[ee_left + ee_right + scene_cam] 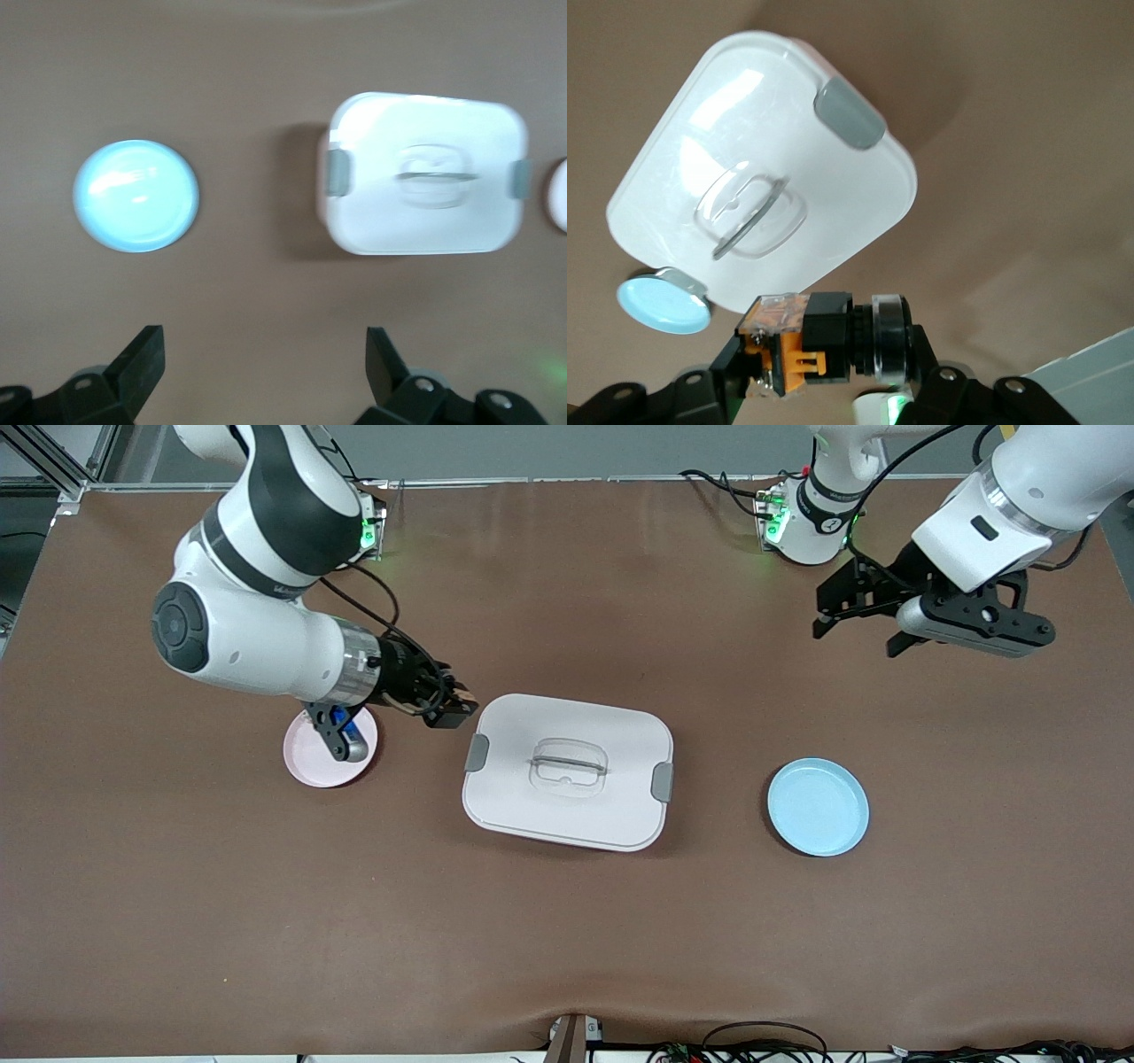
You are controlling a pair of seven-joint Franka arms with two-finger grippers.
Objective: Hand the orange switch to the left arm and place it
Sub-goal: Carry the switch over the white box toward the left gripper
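As seen from front: brown table mat [567,939] spread wall to wall; box [568,771] set mid-table between pink plate [306,766] and blue plate [818,807]. Right gripper [452,707] held beside box corner; left gripper [864,602], fingers spread wide, hung over bare mat.

Left wrist: fingers [142,363] parted, nothing held.

Right wrist: orange switch [824,341] clamped between fingers, over box edge. No writing readable.

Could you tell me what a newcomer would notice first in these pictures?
Probably the large white plastic box with grey latches at mid-table, between a round pink plate and a round blue plate. Next, the right end effector beside the box, gripping the small black-and-orange switch.
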